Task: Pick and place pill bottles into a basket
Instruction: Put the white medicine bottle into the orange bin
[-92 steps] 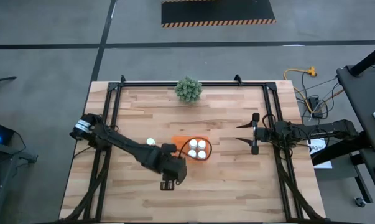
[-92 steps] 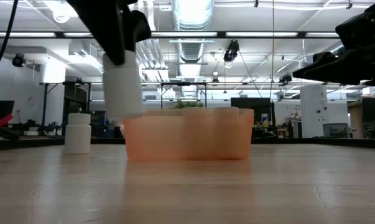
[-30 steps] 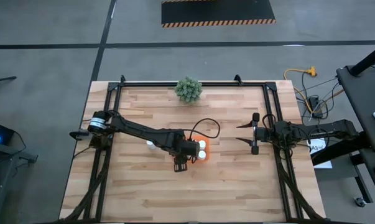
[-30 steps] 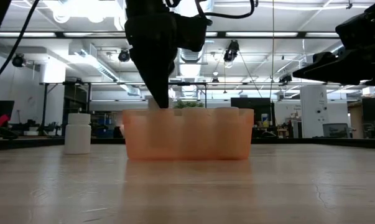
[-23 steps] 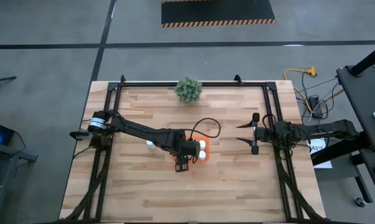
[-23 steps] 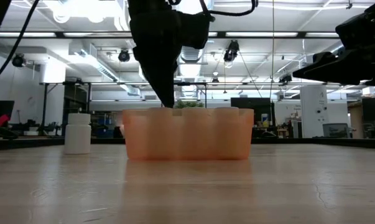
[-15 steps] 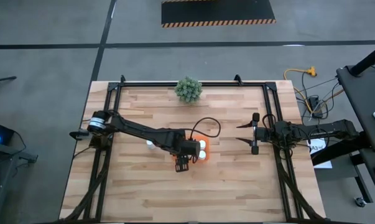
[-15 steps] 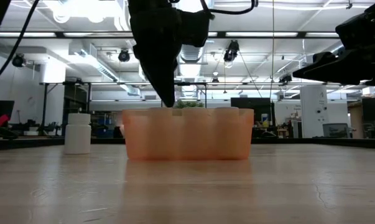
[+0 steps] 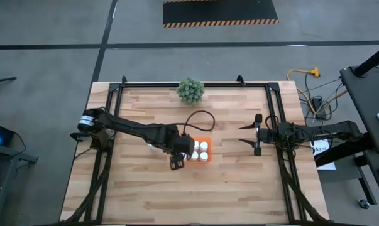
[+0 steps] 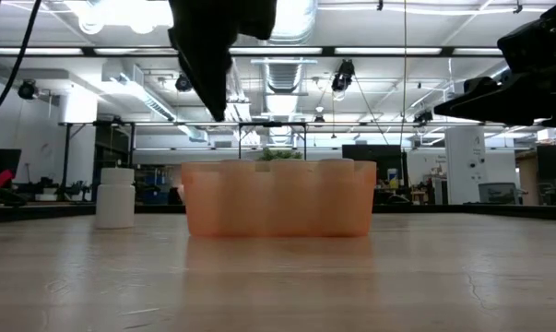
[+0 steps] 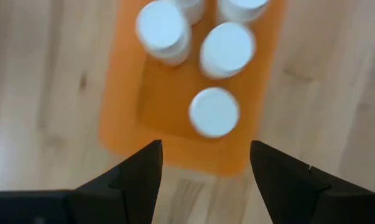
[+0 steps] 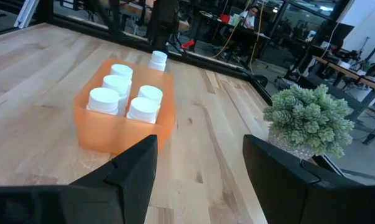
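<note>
Pill bottles (image 11: 214, 112): five stand capped inside the orange tray (image 9: 199, 150); a sixth bottle (image 10: 116, 197) stands on the table just beside the tray. Left gripper (image 11: 203, 163) above the tray's edge, fingers spread, empty. Right gripper (image 9: 254, 135) well apart from the tray, fingers spread, empty.

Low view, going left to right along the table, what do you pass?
Lone bottle → orange basket → right arm hanging above the far right.
</note>
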`<state>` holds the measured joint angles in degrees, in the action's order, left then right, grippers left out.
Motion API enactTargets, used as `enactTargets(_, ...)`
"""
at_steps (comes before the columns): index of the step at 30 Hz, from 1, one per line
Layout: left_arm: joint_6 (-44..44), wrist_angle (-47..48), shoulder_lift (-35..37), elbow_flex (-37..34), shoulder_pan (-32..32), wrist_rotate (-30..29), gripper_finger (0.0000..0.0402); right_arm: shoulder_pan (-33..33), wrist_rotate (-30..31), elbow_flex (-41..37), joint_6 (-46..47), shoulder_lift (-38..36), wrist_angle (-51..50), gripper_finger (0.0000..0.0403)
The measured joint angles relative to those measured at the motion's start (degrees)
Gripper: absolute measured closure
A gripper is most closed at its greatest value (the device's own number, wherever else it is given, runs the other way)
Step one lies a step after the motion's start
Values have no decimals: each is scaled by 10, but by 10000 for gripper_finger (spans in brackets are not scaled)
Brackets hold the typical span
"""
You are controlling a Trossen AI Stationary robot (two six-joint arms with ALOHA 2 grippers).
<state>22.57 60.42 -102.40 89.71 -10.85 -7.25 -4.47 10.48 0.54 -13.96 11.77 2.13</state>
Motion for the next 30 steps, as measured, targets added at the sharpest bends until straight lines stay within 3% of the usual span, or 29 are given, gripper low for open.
enactTargets(10, 136, 106, 15, -4, 0, -34, 178, 0, 0, 0, 0, 0, 0, 177)
enactTargets(17, 200, 121, 21, -35, 0, -39, 178, 0, 0, 0, 0, 0, 0, 177)
enactTargets(23, 238, 121, 48, -87, 0, -45, 178, 0, 0, 0, 0, 0, 0, 177)
enactTargets(30, 319, 120, 129, -173, 0, -67, 178, 0, 0, 0, 0, 0, 0, 177)
